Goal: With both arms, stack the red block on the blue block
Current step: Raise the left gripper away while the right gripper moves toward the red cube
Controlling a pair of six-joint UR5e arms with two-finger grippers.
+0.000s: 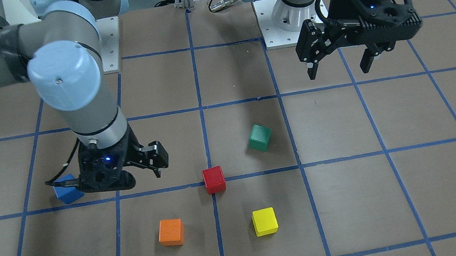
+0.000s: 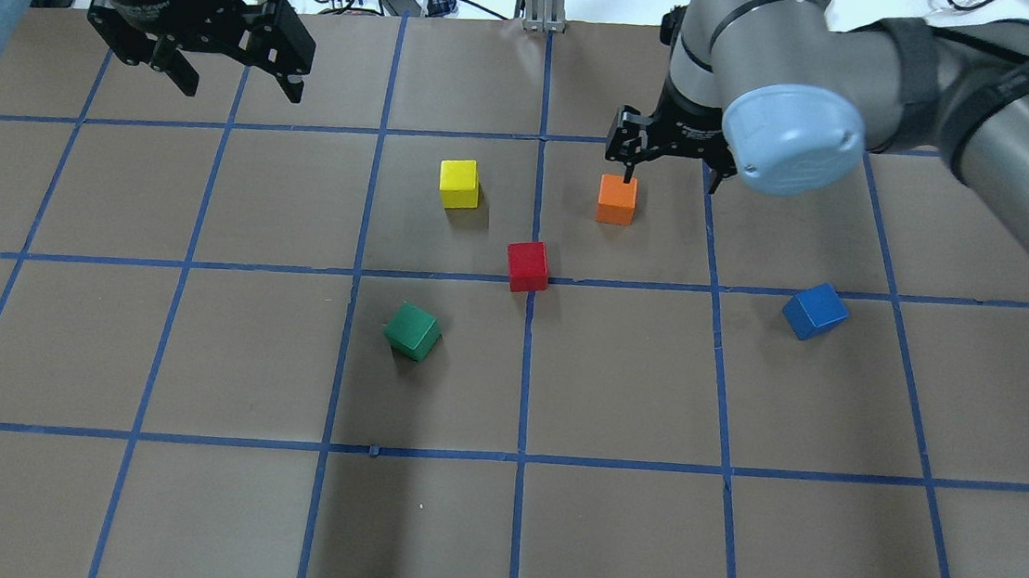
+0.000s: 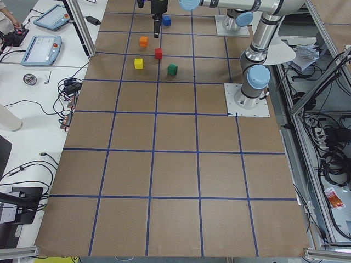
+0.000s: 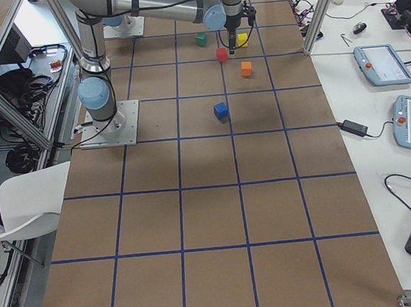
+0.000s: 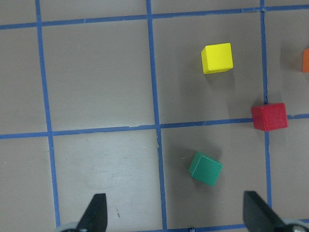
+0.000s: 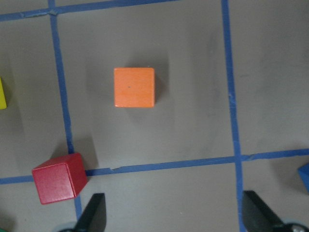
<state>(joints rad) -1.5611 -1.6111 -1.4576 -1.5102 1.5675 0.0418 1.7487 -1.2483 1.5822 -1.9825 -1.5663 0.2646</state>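
The red block [image 1: 213, 179] [image 2: 528, 266] sits on a blue tape line near the table's middle. The blue block [image 1: 67, 192] [image 2: 814, 311] rests on the table on my right side, turned at an angle. My right gripper [image 2: 670, 177] [image 1: 111, 181] is open and empty and hovers above the table between the two. Its wrist view shows the red block [image 6: 59, 178] at lower left and an edge of the blue block [image 6: 304, 176] at far right. My left gripper [image 2: 241, 90] [image 1: 340, 70] is open and empty, raised and far from both; its wrist view shows the red block [image 5: 269, 116].
An orange block [image 2: 616, 199] [image 6: 134, 87] lies just beside the right gripper. A yellow block [image 2: 459, 184] [image 5: 217, 58] and a tilted green block [image 2: 412, 331] [image 5: 205, 168] lie near the red block. Blue tape lines grid the brown table.
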